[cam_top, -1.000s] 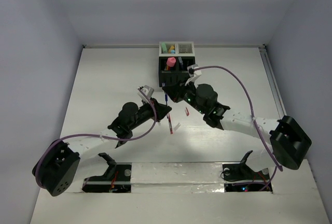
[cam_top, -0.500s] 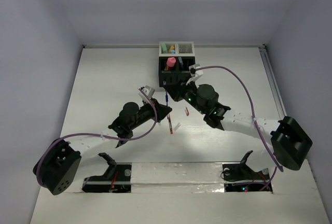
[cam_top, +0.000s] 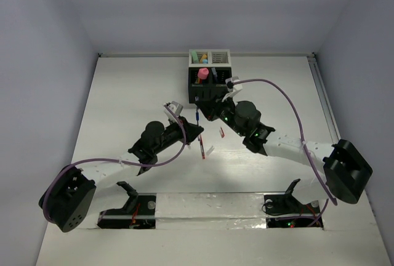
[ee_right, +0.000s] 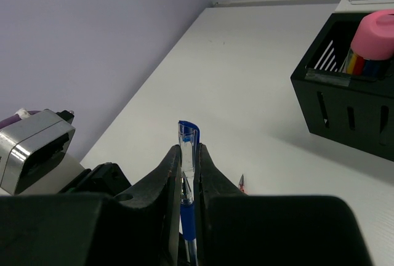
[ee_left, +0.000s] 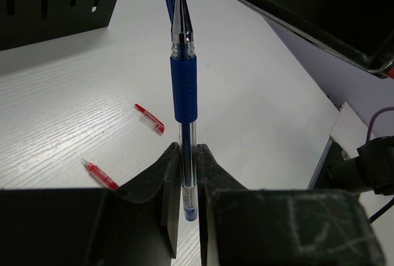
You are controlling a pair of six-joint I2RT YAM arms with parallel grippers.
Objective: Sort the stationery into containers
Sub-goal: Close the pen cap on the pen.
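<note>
"Right arm had crept a little to the right. Which step?"

"Capping, I'd judge. The left gripper (ee_left: 186, 152) pinched the blue pen (ee_left: 184, 93) clear of the table (ee_left: 74, 112). The right gripper (ee_right: 188, 152) pinched its cap (ee_right: 188, 135) at the tip. Next: seat it squarely, then box it."

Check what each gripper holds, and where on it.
The left gripper pinches the blue pen on its clear barrel behind the blue grip, tip outward. The right gripper pinches a clear, blue-clipped cap by its sides.
</note>
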